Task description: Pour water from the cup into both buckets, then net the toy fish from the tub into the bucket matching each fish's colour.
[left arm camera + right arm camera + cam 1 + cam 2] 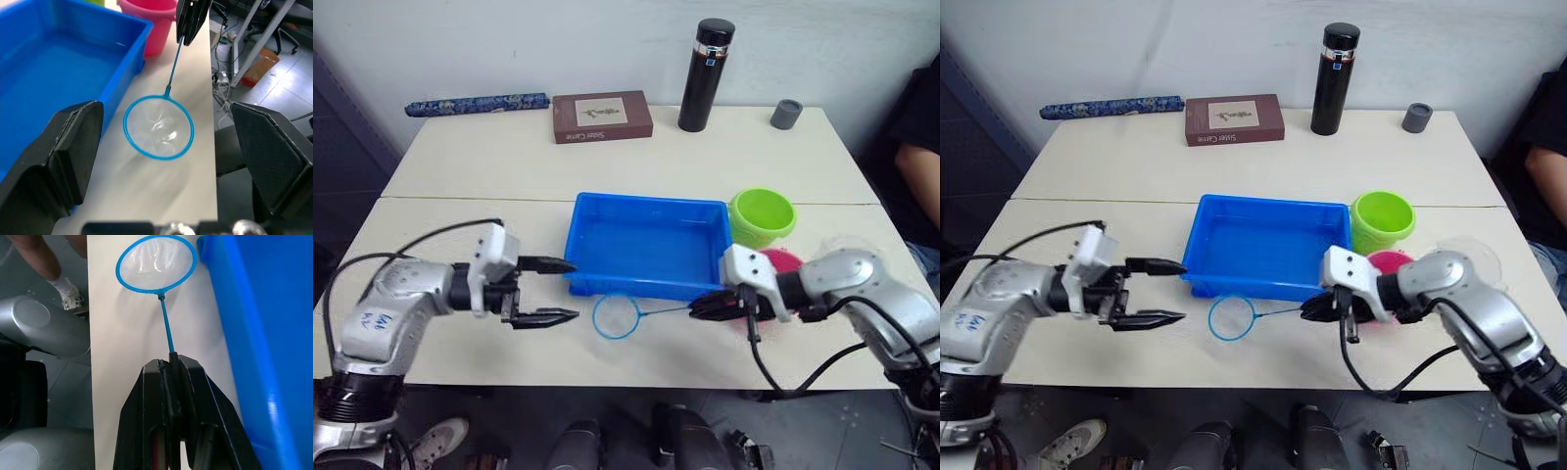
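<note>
Net handle is clamped in right gripper jaws, hoop held above counter ahead of them, beside tub. Left gripper jaws are spread, empty. Netting step is judged begun; next, net must be laid on counter and let go.

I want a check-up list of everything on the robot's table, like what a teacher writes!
Surface: pale table, two tops pushed together.
Job's things: blue tub in the middle; no fish can be made out in it. Green bucket and pink bucket beside the tub's right end. Net is held up in front of the tub.
Clutter: black flask, brown box, grey cap, rolled blue patterned thing at the far edge.
Grippers: left gripper open, empty; right gripper shut on the net's handle.
Cables: black cables on both arms.
Surroundings: white wall, a seated person at right.
</note>
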Motion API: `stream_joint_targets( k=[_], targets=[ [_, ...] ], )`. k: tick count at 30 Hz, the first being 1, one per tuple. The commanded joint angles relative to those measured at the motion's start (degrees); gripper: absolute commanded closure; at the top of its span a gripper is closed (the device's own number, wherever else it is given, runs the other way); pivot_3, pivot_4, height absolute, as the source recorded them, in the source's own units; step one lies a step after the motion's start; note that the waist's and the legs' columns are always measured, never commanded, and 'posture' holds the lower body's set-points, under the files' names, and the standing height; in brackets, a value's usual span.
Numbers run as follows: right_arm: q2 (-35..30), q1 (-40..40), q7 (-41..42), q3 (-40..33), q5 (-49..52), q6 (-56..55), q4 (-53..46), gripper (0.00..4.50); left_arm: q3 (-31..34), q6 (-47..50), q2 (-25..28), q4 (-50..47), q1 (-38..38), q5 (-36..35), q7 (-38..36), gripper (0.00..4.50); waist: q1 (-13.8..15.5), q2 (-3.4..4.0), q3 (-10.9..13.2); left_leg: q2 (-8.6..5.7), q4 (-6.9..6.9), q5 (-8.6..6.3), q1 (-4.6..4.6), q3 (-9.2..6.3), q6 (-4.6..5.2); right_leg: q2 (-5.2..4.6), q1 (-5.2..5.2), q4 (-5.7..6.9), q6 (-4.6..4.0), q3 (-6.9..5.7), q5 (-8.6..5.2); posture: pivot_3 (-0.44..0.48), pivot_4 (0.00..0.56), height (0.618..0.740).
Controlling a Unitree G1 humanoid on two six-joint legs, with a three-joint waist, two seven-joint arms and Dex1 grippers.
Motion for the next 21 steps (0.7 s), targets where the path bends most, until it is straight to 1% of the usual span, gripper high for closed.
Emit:
stream_joint_targets(
  k=[1, 7, 14, 15, 16, 18, 19, 21],
  targets=[
    [1.9, 1.4, -3.8, 0.3, -1.4, 0.4, -2.5, 4.5, 0.1, -1.1, -0.7, -1.9, -0.2, 0.0, 1.2, 0.04, 0.3, 0.0, 0.0, 0.0, 0.0, 0.0, 0.02, 0.0, 0.0, 0.0, 0.01, 0.0, 0.0, 0.0, 0.0, 0.0, 0.15, 0.739],
    [6.9, 1.9, -8.4, 3.9, -5.3, -0.9, -0.2, 4.5, -3.6, -3.6, -0.9, -0.9, 1.1, 2.5, -0.4, 0.04, 0.2, 0.01, 0.0, 0.0, 0.0, 0.0, 0.04, 0.03, 0.0, 0.0, -0.01, 0.0, 0.0, 0.01, 0.0, 0.0, 0.15, 0.739],
    [8.0, 1.2, -8.1, 4.9, -6.8, -1.4, 2.1, 4.5, -4.4, -4.1, -1.7, -0.1, 0.4, 2.5, -0.2, 0.04, 0.4, 0.0, 0.0, -0.02, 0.0, 0.0, 0.03, 0.01, 0.0, 0.0, 0.0, -0.01, 0.0, 0.01, 0.0, 0.0, 0.15, 0.739],
    [8.2, 0.8, -8.1, 4.8, -7.0, -1.4, 2.6, 3.63, -4.4, -4.2, -1.8, 0.1, 0.2, 2.5, -0.2, 0.0, 0.4, 0.0, 0.0, -0.02, 0.0, 0.0, 0.03, 0.01, 0.0, 0.0, 0.0, -0.01, -0.01, 0.01, 0.0, 0.0, 0.15, 0.739],
    [7.9, 0.4, -7.8, 4.6, -7.4, -2.0, 2.9, 3.29, -4.1, -3.7, -2.2, 0.2, 0.1, 2.2, 0.4, 0.0, 0.3, 0.0, 0.0, -0.02, 0.0, 0.0, 0.03, 0.02, 0.01, 0.0, 0.0, -0.01, -0.01, 0.01, 0.0, 0.0, 0.15, 0.739],
    [7.4, 0.1, -7.5, 4.2, -7.7, -2.2, 3.0, 2.39, -3.6, -2.8, -2.5, 0.3, 0.2, 1.9, 1.2, 0.0, 0.4, 0.0, 0.0, -0.01, 0.0, 0.0, 0.03, 0.02, 0.01, 0.0, 0.0, 0.0, -0.01, 0.01, 0.0, 0.0, 0.15, 0.739],
    [6.4, 0.0, -6.7, 3.5, -7.5, -2.1, 2.3, 1.79, -3.1, -1.9, -2.8, 0.1, 0.4, 1.8, 2.5, 0.0, 0.3, 0.0, 0.0, -0.01, 0.0, 0.0, 0.03, 0.01, 0.01, 0.0, 0.0, 0.0, -0.01, 0.01, 0.0, 0.0, 0.15, 0.739],
    [4.7, -0.1, -5.6, 2.2, -6.7, -1.2, 1.1, 1.15, -2.2, 0.0, -3.0, -0.4, 0.8, 1.5, 4.7, 0.0, 0.4, 0.0, 0.0, -0.01, -0.01, 0.0, 0.03, 0.0, 0.01, 0.0, 0.0, 0.0, -0.01, 0.0, 0.0, 0.0, 0.15, 0.739]
  ],
)
